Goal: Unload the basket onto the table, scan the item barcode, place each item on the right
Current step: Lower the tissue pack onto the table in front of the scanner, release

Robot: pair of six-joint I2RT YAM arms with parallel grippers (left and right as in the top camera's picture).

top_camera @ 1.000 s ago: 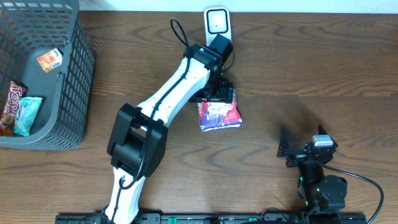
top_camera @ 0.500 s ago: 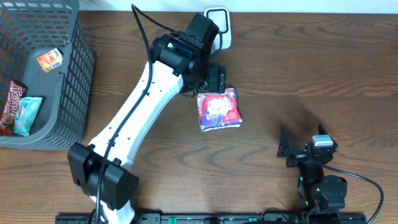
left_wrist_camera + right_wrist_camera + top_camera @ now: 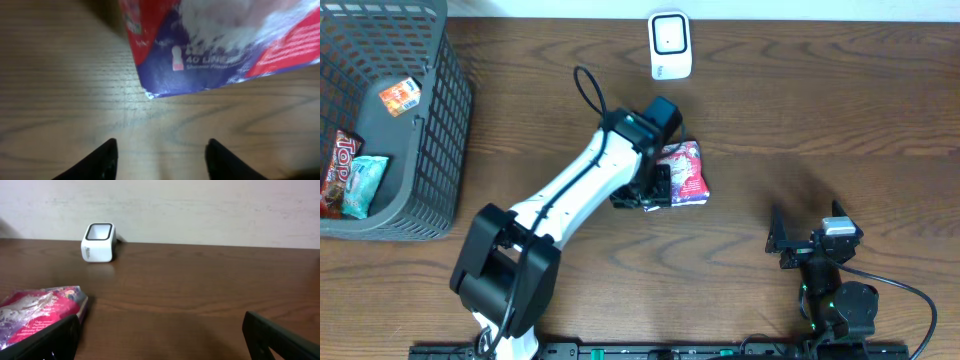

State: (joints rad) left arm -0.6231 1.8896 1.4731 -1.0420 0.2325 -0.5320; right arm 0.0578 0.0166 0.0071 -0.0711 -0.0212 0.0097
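A red, purple and white packet [image 3: 686, 172] is laid skewed to the edges of the wooden table [image 3: 820, 120], before the parted, empty left gripper [image 3: 161, 156].

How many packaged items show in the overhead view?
4. Three lie in the basket: an orange packet, a dark red packet and a teal packet beside it. One purple-red packet lies on the table. The basket wall may hide more.
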